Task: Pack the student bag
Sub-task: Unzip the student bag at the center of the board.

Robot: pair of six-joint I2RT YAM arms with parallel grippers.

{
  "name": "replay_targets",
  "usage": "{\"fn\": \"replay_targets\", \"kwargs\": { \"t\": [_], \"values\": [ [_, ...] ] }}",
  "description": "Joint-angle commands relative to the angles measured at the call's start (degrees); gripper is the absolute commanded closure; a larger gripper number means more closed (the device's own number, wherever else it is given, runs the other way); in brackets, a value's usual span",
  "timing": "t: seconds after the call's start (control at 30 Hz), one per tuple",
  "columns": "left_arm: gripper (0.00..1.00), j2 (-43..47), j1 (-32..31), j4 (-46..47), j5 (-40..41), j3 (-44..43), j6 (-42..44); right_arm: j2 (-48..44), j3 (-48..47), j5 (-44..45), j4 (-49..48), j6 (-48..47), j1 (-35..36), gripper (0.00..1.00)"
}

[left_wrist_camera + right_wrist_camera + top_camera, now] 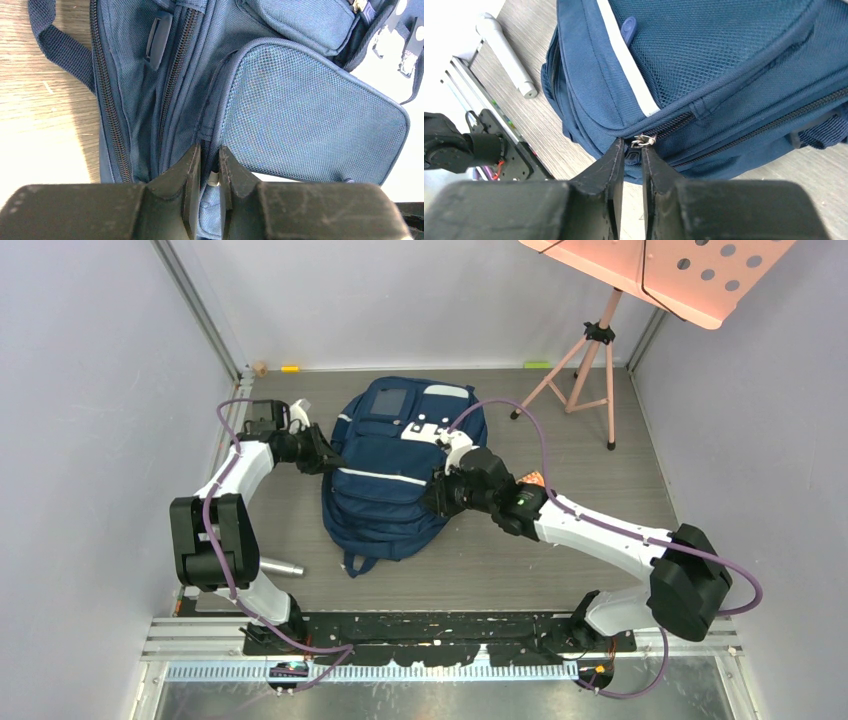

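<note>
Your student bag point(400, 475) lies flat on the bench point(560, 560), between the two arms, with its front pocket facing up. The white patch point(425, 432) on that pocket shows in the top view, and it is too small there for any marking to be read.

The left wrist view alone shows the mesh side pocket point(310, 120). Your left gripper point(210, 155) is pinched nearly together on the bag's fabric at that pocket's edge.

The right wrist view alone shows a metal zip pull point(644, 141) below the pale stripe point(629, 65). Your right gripper point(633, 147) is closing on it, fingers almost touching.

A pale cylinder point(280, 567) lies on the bench near the bag's lower left corner. A pink music stand point(600, 340) stands at the far right, well apart from the bag.
</note>
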State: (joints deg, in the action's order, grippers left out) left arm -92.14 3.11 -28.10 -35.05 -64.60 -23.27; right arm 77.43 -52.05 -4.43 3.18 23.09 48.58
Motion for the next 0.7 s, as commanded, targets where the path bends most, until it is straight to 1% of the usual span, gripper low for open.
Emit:
{"fn": "replay_targets", "kwargs": {
  "t": [0.0, 0.13, 0.37, 0.53, 0.67],
  "values": [
    [1.0, 2.58, -0.31, -0.17, -1.77, -0.86, 0.0, -0.17, 0.34, 2.59, -2.16, 4.0, 1.04, 0.85],
    [1.0, 4.4, -0.38, 1.1, -0.04, 0.22, -0.52, -0.74, 1.87, 4.01, -2.43, 6.66, 2.8, 0.92],
    [1.0, 5.95, -0.32, 3.22, 0.96, 1.84, -2.14, -0.36, 3.21, 9.26, -2.83, 9.96, 7.13, 0.98],
    [1.0, 6.42, -0.31, 3.66, 2.18, 2.24, -2.4, -0.78, 3.69, 14.69, -2.83, 12.14, 11.53, 0.99],
    [1.0, 6.85, -0.38, 3.99, 2.84, 2.57, -2.64, -0.29, 3.95, 18.27, -5.19, 13.45, 14.86, 0.99]
  ]
}}
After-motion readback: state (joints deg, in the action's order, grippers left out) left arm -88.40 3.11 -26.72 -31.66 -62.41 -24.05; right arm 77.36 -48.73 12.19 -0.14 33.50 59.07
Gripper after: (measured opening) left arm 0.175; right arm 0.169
